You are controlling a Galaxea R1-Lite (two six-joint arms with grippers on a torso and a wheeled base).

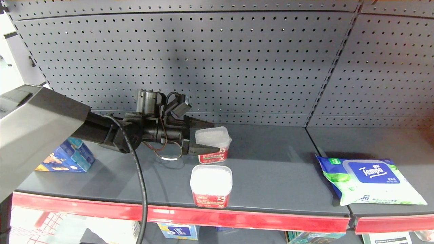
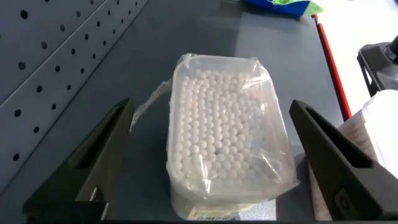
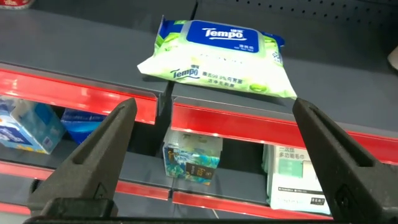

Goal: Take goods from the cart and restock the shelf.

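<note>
Mid-frame, the left claw (image 1: 215, 137) gapes wide around a red-labelled clear tub of cotton swabs (image 1: 213, 145), seemingly lining it up behind its twin (image 1: 211, 185) on the grey shelf (image 1: 271, 169).

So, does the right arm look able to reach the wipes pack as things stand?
Probably yes: the right gripper hangs open in front of the shelf, and the wipes pack lies alone near the front edge with nothing before it.

Grey shelf (image 1: 271, 173): blue box (image 1: 66, 157) far left; front swab tub (image 1: 211, 185) near edge, rear swab tub (image 1: 215, 144) behind; wipes pack (image 1: 369, 183) right.
</note>
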